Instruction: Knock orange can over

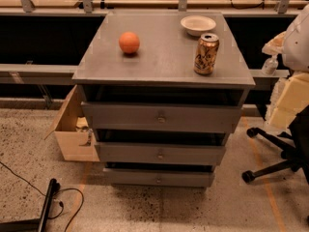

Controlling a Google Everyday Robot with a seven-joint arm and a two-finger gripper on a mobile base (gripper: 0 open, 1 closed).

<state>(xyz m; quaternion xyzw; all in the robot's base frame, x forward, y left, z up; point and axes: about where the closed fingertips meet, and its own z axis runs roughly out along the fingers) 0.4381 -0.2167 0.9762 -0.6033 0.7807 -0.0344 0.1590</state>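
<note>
The orange can (206,54) stands upright on the grey top of the drawer cabinet (164,62), near its right front corner. It is golden-orange with dark and white print and a silver top. My open right gripper shows in the camera view. A white and cream rounded shape (295,71) at the right edge is this gripper, to the right of the can and apart from it.
A round orange ball (129,42) lies at the left middle of the top. A shallow white bowl (198,25) sits at the back right, behind the can. An open cardboard box (75,129) stands on the floor to the left, and an office chair base (275,153) to the right.
</note>
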